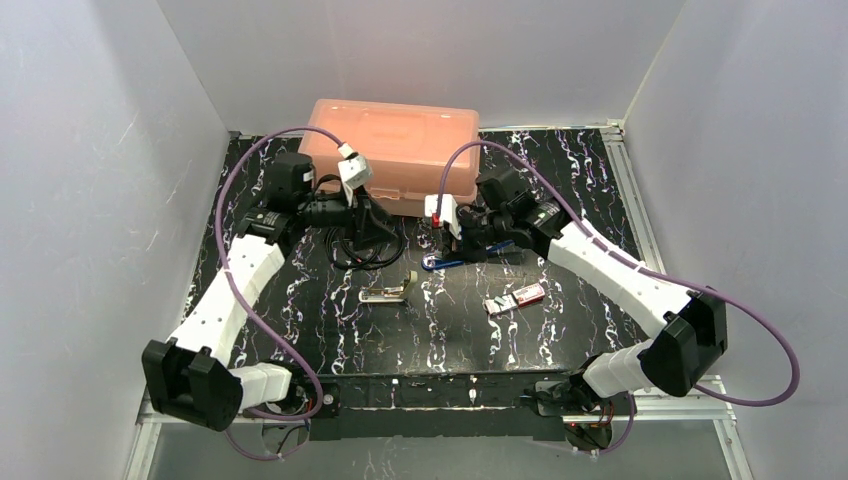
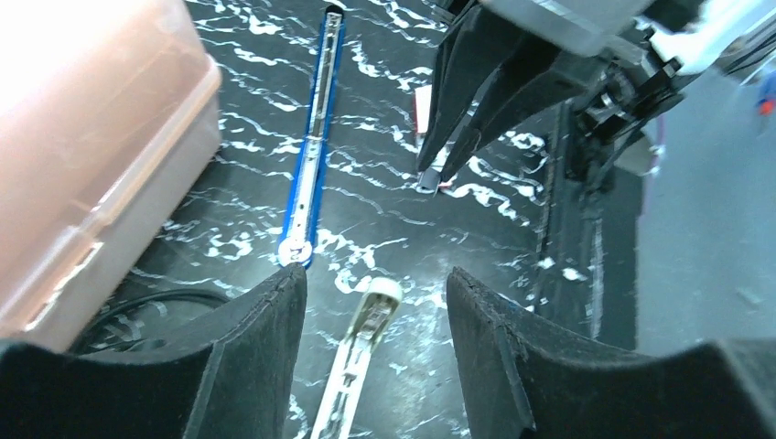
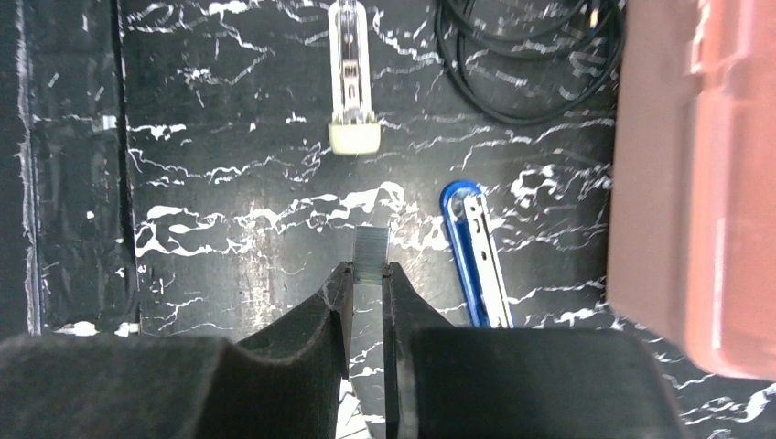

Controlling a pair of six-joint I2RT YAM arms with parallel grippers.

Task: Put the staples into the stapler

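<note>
A cream stapler [image 1: 387, 291] lies opened flat mid-table, its silvery channel facing up [image 3: 352, 82]. My left gripper [image 2: 375, 272] hangs above its cream end [image 2: 366, 338], open, a gap on each side. A thin blue stapler [image 1: 441, 262] lies beside it [image 3: 479, 256] [image 2: 311, 155]. Well above the table near the blue one, my right gripper [image 3: 368, 267] is shut on a short silvery strip of staples [image 3: 371, 249] that sticks out past its tips. The pink-red staples box [image 1: 517, 297] lies to the right with its white tray slid out.
A large orange plastic case [image 1: 395, 150] stands at the back, close to both grippers [image 3: 695, 183] [image 2: 82, 165]. A coil of black cable [image 1: 365, 255] lies under the left gripper [image 3: 522, 73]. White walls close in the table on three sides.
</note>
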